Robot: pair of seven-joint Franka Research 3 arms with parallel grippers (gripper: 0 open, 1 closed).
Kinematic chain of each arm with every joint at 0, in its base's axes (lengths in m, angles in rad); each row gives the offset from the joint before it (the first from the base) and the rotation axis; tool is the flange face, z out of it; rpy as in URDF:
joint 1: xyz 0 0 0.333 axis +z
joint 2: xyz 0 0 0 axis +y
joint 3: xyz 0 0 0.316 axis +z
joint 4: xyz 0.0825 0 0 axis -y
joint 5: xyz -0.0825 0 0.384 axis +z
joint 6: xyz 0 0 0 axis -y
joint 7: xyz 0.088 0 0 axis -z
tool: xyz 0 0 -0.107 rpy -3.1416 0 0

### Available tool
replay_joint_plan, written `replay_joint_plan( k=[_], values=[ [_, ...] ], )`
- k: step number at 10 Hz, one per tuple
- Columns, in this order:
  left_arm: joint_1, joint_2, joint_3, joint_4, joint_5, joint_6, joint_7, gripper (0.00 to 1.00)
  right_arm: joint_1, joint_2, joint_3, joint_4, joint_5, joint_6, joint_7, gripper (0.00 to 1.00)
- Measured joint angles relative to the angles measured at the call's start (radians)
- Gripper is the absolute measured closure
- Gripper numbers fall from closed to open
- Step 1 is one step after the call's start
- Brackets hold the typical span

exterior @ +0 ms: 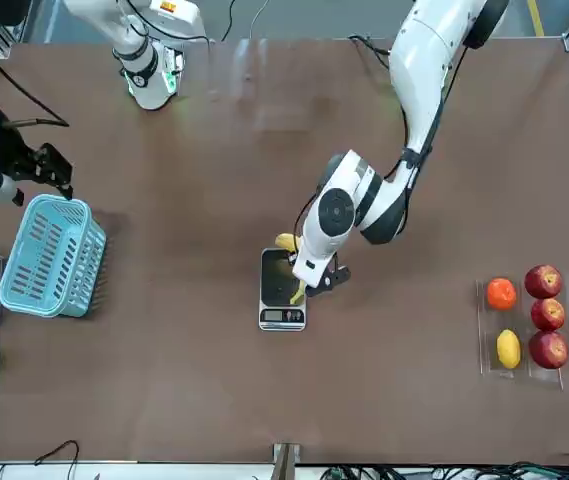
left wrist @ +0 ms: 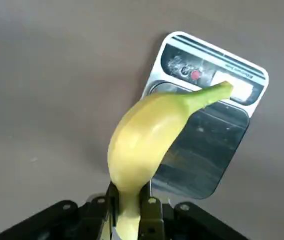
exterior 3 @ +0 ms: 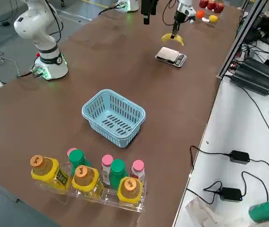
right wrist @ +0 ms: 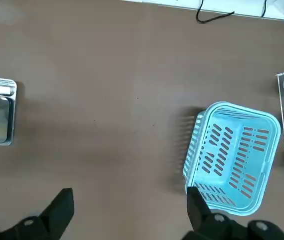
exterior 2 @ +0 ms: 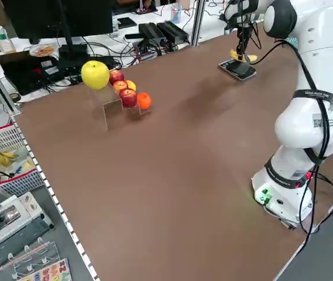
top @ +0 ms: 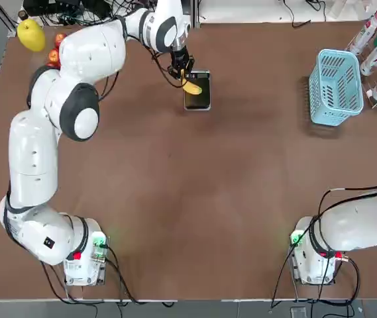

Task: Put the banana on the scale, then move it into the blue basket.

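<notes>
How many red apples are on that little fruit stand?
3, all on the clear stand at the table's far left corner from the robot: one beside the orange, one in the middle, one beside the lemon. Others could be hidden.

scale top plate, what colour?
Dark glossy plate on the scale, silver-grey rim; left wrist view shows it best.
</notes>
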Motion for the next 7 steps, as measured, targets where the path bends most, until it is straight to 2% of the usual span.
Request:
replay_joint_plan(
  k=[3,7],
  values=[
    [-0.037,0.073,0.0,0.002,0.0,0.131,-0.039,0.81,0.0,0.0,0.0,0.0,0.0,0.0,0.0,0.0],
    [-0.049,0.11,0.004,0.013,0.0,0.17,-0.042,0.81,0.0,0.0,0.0,-0.001,0.0,0.0,0.0,0.0]
  ],
)
